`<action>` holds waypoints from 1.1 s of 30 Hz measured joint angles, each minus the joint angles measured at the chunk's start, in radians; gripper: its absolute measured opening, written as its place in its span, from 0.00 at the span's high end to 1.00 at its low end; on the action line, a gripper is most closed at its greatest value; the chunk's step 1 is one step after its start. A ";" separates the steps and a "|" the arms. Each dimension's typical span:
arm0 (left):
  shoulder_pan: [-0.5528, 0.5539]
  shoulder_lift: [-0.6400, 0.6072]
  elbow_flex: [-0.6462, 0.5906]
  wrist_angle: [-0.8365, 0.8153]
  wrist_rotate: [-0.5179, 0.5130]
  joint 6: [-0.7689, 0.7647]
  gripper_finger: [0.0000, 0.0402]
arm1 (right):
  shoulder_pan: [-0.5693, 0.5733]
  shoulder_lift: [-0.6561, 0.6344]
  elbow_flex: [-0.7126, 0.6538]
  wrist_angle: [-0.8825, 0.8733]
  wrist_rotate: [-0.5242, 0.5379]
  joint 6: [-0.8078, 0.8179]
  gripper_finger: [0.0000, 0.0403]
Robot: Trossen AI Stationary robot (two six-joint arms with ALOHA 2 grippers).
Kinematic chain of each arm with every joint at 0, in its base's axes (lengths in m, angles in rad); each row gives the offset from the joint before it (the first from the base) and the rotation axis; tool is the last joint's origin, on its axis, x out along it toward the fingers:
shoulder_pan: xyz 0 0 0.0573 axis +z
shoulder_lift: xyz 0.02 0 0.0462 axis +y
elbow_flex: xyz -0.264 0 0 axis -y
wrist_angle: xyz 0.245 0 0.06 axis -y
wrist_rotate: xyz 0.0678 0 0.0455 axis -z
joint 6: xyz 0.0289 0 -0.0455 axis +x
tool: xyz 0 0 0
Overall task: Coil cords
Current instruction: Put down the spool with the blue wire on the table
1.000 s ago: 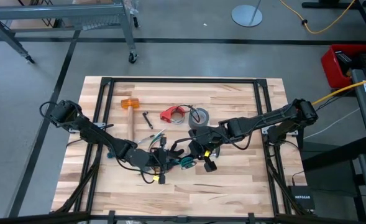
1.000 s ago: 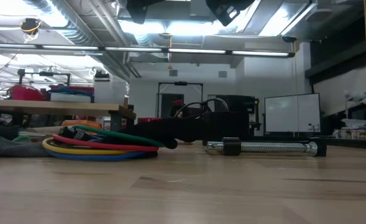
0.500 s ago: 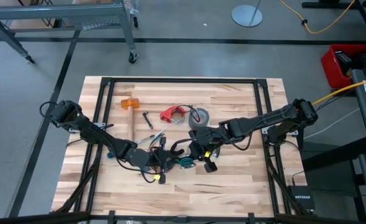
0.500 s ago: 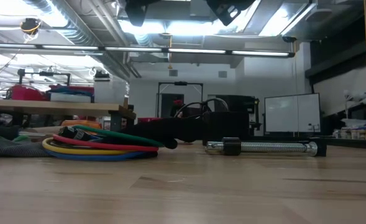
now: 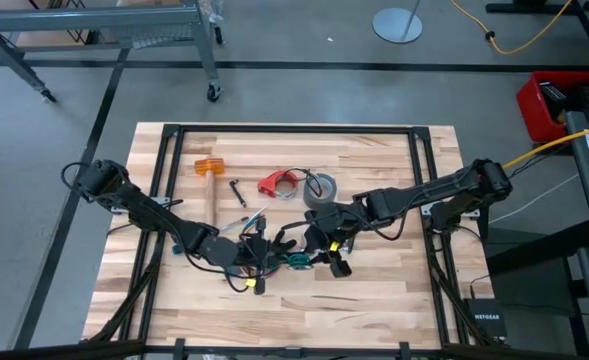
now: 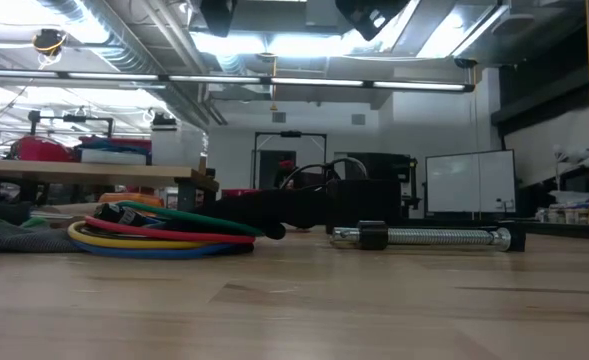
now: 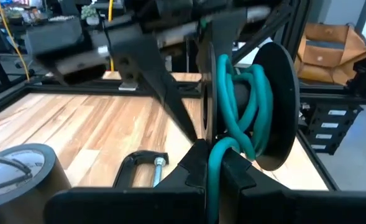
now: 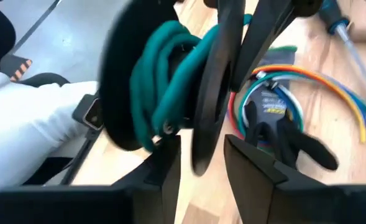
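A black spool (image 7: pixel 257 106) wound with a teal cord (image 8: pixel 170 74) hangs above the table's middle between my two grippers. My left gripper (image 5: pixel 261 256) is shut at the spool's rim, on the teal cord. My right gripper (image 5: pixel 326 258) is open; its fingers (image 8: pixel 168 168) stand on either side of one spool disc (image 8: pixel 209 106), and I see no touch. A looped bundle of yellow, orange, blue and green cords (image 8: pixel 313 93) lies on the table below. A thin dark cord with a small red piece (image 5: pixel 274 183) lies farther back. My left gripper pinches the teal cord (image 7: pixel 215 177) between its two fingers, where the cord leaves the spool at the lower rim of a disc. The fingers come nearly level from the table's left. Whether the disc's rim is also in the pinch I cannot tell. The spool stands on edge, clear of the table.
On the table are a roll of grey tape (image 5: pixel 321 188), a hammer with an orange head (image 5: pixel 207 167), a screwdriver (image 5: pixel 246 221), a C-clamp (image 7: pixel 142 169) and a black glove (image 8: pixel 282 134). The C-clamp's metal screw lies near the table's middle.
My right gripper has opened and let go of the spool, while staying where it was. The spool with its teal cord stays lifted at my left gripper.
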 joint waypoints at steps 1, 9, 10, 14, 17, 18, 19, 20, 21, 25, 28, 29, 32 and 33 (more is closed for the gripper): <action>0.000 0.000 0.000 -0.008 0.000 -0.006 1.00 | 0.000 -0.004 0.010 -0.021 -0.003 0.004 0.68; 0.001 -0.044 0.000 -0.102 -0.055 -0.037 1.00 | 0.000 -0.010 0.201 -0.304 -0.009 0.003 0.68; 0.001 -0.063 0.000 -0.133 -0.067 -0.039 1.00 | 0.000 -0.010 0.225 -0.341 -0.014 0.003 0.68; 0.018 -0.150 0.000 -0.258 -0.070 -0.040 1.00 | 0.002 -0.010 0.325 -0.478 -0.017 0.009 0.68; 0.044 -0.215 0.000 -0.354 -0.069 -0.044 1.00 | 0.001 -0.011 0.383 -0.559 -0.016 0.013 0.68; 0.058 -0.229 0.000 -0.377 -0.068 -0.050 1.00 | 0.001 -0.011 0.401 -0.586 -0.015 0.013 0.68; 0.076 -0.239 0.000 -0.397 -0.067 -0.064 1.00 | 0.001 -0.011 0.421 -0.612 -0.015 0.014 0.68; 0.094 -0.243 0.000 -0.416 -0.066 -0.076 1.00 | 0.000 -0.011 0.440 -0.637 -0.014 0.014 0.68; 0.115 -0.243 -0.004 -0.421 -0.060 -0.091 1.00 | 0.000 -0.011 0.459 -0.663 -0.013 0.013 0.68; 0.229 -0.231 -0.050 -0.414 0.084 -0.157 1.00 | 0.001 -0.010 0.529 -0.771 0.010 0.014 0.68; 0.314 -0.211 -0.103 -0.415 0.140 -0.249 1.00 | 0.002 -0.015 0.581 -0.823 0.016 0.014 0.68; 0.342 -0.203 -0.124 -0.390 0.158 -0.276 1.00 | 0.002 -0.017 0.596 -0.839 0.017 0.014 0.68; 0.415 -0.178 -0.190 -0.262 0.251 -0.329 1.00 | 0.002 -0.043 0.628 -0.847 0.017 0.013 0.68; 0.437 -0.165 -0.210 -0.214 0.290 -0.347 1.00 | 0.002 -0.058 0.635 -0.849 0.017 0.014 0.68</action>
